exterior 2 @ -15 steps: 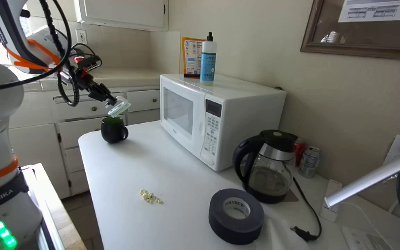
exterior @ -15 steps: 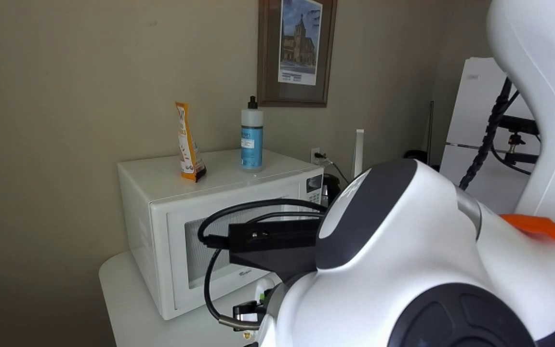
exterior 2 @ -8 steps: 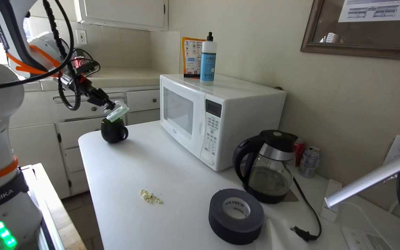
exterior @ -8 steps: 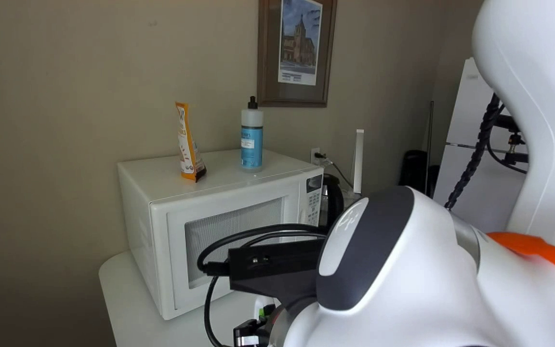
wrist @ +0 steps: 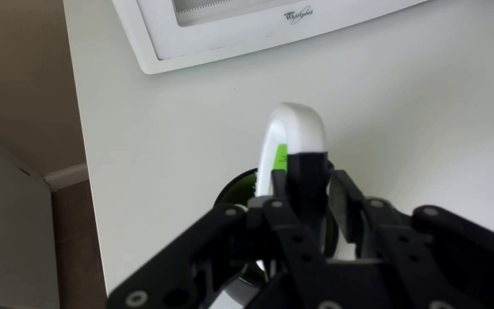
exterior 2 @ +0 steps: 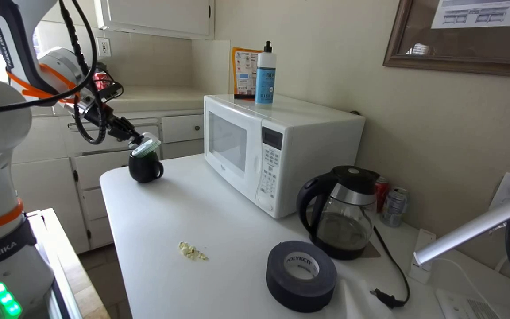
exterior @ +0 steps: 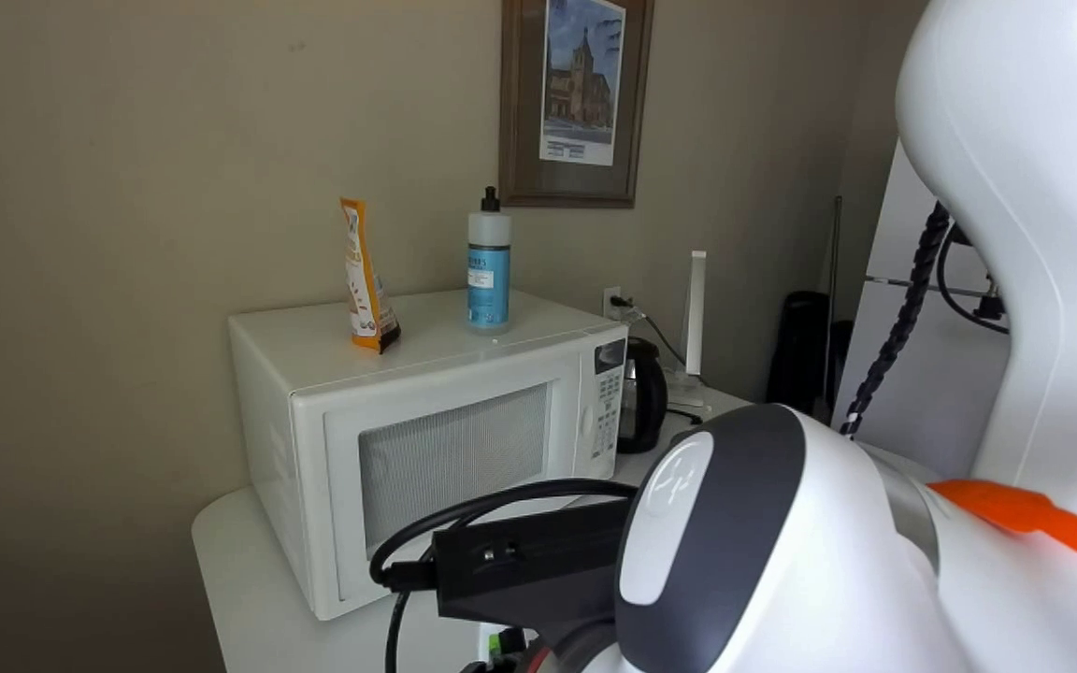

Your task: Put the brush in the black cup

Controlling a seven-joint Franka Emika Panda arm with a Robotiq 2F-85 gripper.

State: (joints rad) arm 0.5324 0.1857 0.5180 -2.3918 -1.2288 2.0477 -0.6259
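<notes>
Right at the mouth of the black cup [exterior 2: 144, 168], the brush [exterior 2: 147, 147] is held tilted, pinched between the fingers [wrist: 344, 201]; whether it touches the cup is unclear. Near the cup, on the same tabletop [exterior 2: 171, 212], stands the microwave [exterior 2: 277, 159].

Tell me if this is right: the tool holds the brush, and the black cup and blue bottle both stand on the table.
Not quite: the blue bottle stands on top of the microwave, as both exterior views show. The rest is right: the tool holds the brush, and the black cup stands on the table.
</notes>
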